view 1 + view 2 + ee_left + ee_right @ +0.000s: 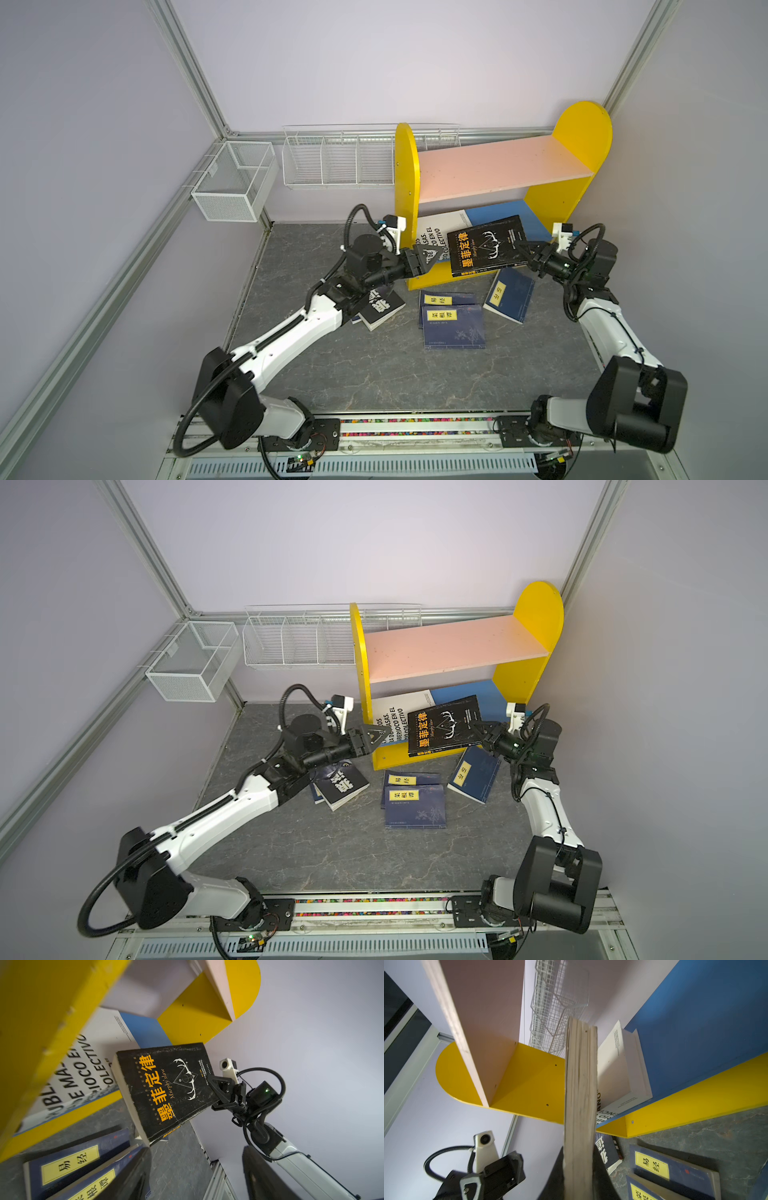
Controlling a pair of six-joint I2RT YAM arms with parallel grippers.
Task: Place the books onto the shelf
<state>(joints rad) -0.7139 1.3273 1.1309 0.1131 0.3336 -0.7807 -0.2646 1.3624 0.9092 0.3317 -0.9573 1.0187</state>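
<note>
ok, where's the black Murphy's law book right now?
In both top views the black book sits right of centre, held tilted by the right gripper at the front of the shelf, by its lower tier, next to the white-and-blue book lying there.

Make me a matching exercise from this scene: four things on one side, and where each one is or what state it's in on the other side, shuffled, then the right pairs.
Column one:
1. thick black paperback with orange title
2. large white-and-blue book with black lettering
3. thin navy paperback with yellow label, nearest the right arm
4. left tool

Column two:
A. jaws apart, holding nothing
B. lying on the grey marbled tabletop
C. clamped at one edge by the right tool
D. lying on the shelf's blue lower board

Pairs: 1-C, 2-D, 3-B, 4-A
</note>
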